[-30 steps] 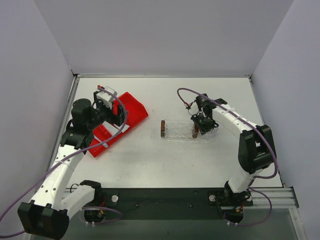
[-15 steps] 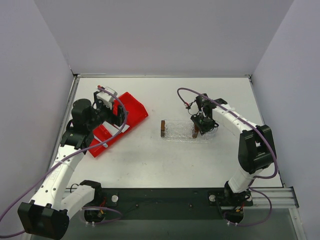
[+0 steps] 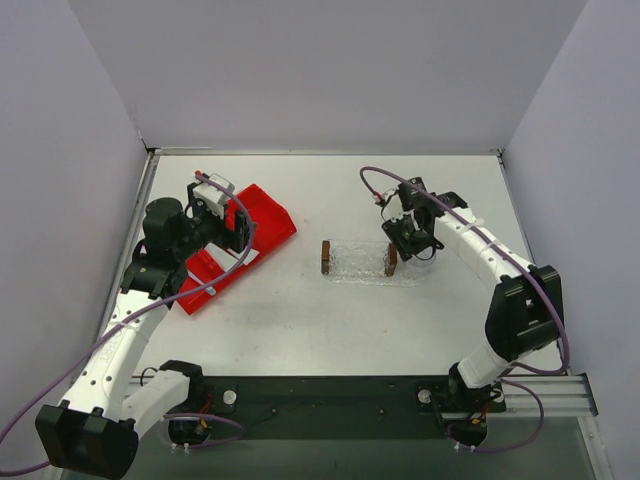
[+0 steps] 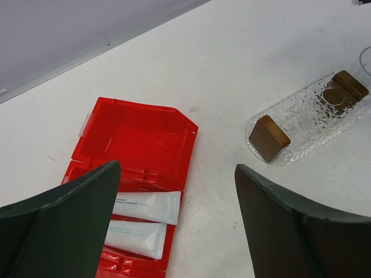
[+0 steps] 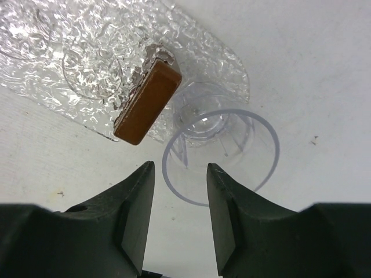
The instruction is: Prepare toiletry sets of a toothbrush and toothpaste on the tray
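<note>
Right claw jaws parted, empty, over clear cup at tray right end. Left claw wide open above red bin near surface left edge; toothpaste inside. Toothbrush unseen. Risk: finger snags cup rim, tips it.

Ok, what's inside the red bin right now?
In the red bin, two white toothpaste tubes lie side by side in one compartment; the larger compartment looks bare. A finger of the left gripper covers their left ends.
</note>
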Controlling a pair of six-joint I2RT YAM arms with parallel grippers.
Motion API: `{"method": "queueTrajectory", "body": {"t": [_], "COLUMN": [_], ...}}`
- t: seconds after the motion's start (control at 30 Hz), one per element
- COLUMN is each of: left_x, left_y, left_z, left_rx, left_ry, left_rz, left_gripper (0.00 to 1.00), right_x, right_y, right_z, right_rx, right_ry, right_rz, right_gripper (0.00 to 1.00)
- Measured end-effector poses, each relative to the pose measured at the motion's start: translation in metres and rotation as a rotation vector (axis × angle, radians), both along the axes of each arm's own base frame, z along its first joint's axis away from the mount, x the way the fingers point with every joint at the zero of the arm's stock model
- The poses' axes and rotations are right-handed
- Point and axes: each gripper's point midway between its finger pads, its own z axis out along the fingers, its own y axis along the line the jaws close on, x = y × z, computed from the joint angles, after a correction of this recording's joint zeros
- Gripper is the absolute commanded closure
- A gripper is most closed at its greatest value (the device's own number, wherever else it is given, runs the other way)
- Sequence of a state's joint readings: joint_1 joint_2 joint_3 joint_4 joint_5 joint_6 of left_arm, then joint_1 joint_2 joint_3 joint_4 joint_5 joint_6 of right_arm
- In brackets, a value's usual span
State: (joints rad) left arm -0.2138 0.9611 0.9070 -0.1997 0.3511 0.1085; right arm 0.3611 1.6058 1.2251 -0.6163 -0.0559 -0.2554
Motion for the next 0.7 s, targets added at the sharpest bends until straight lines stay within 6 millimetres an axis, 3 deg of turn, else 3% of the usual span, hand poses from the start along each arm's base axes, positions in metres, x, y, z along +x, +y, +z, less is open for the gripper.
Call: {"method": "queueTrajectory", "body": {"t": [0.4,0.53,0.7], "left_x": [-0.001,-0.002,-0.003], "left_y": [0.002,0.006,0.026], "left_z": [0.001,-0.016,-0.044], "left_rx": [0.011,0.057,0.149], "left_ry": [-0.006,0.047,0.132], "left_rz": [0.005,0.006,0.042], "left_gripper": [0.1,0.1,0.1], "right_x": [0.009,0.005,0.001], "right_y": [0.002,0.006,0.018], "right_z": [0.081,0.103,0.121], "right_rx": [0.069,0.12,0.204], "right_ry": [-0.201,-0.256,-0.336], "right_rz": [-0.003,0.007,0.038], "right_gripper": [0.56,0.54,0.53]}}
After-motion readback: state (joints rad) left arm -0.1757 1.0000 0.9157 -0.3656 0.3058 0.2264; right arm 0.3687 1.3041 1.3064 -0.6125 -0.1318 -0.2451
